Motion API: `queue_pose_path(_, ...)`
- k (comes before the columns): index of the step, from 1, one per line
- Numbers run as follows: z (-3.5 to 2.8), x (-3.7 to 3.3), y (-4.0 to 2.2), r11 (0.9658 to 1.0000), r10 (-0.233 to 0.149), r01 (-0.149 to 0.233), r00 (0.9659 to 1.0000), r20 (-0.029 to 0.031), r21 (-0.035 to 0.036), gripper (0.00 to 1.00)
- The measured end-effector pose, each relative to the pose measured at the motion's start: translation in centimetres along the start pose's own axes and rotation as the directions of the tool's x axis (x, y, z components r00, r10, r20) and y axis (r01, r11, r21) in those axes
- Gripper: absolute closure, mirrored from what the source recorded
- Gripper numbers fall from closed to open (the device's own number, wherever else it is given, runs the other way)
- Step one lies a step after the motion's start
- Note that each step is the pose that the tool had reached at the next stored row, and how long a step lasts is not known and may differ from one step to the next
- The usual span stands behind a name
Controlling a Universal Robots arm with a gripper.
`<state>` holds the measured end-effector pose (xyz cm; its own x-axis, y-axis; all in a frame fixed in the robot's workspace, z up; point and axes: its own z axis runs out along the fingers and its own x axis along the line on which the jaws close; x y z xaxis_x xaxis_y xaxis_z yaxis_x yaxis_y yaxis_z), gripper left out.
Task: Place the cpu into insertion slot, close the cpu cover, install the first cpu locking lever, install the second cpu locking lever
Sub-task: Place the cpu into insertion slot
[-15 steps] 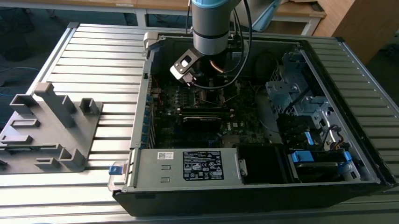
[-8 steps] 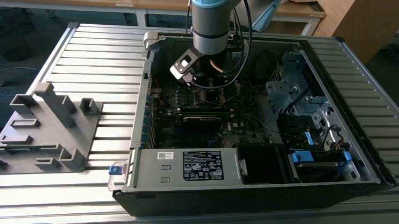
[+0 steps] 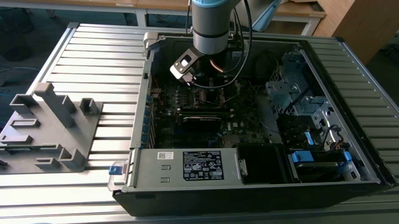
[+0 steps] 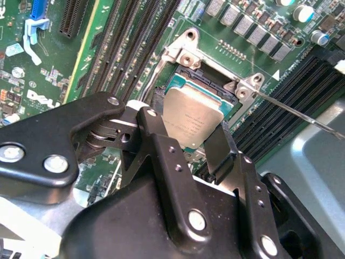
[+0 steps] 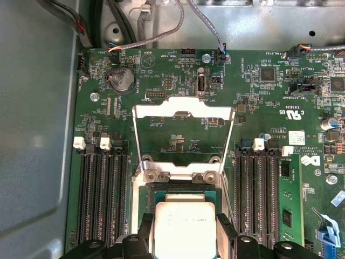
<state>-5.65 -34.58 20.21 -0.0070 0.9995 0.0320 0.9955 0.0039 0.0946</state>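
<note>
Currently the computer case (image 3: 249, 200) lies open side up on the slatted tabletop (image 3: 93, 51), presumably so the arm (image 3: 215, 23) can reach straight down onto the motherboard (image 5: 259, 102). The cpu cover (image 5: 156, 110) is swung back off its hinge side and rests over bare board, leaving the insertion slot (image 4: 186, 83) exposed. One thin locking lever (image 4: 291, 110) angles away from the socket corner, unlatched. The tool (image 4: 183, 124) is narrowed onto the cpu (image 5: 186, 229), one finger on each of two opposite edges; I judge this grip keeps the chip level and its underside untouched. The chip sits directly over the socket, between the fingers, with a strip of socket showing beyond its far edge. Whether it is fully seated or just above the socket, I cannot tell.
</note>
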Motion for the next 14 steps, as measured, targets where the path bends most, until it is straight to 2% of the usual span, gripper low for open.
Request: queue_pose_path(14, 0.36, 0.0, -0.2, 1.0, -0.006, 0.006, 1.0, -0.0007, 0.0001, 0.46)
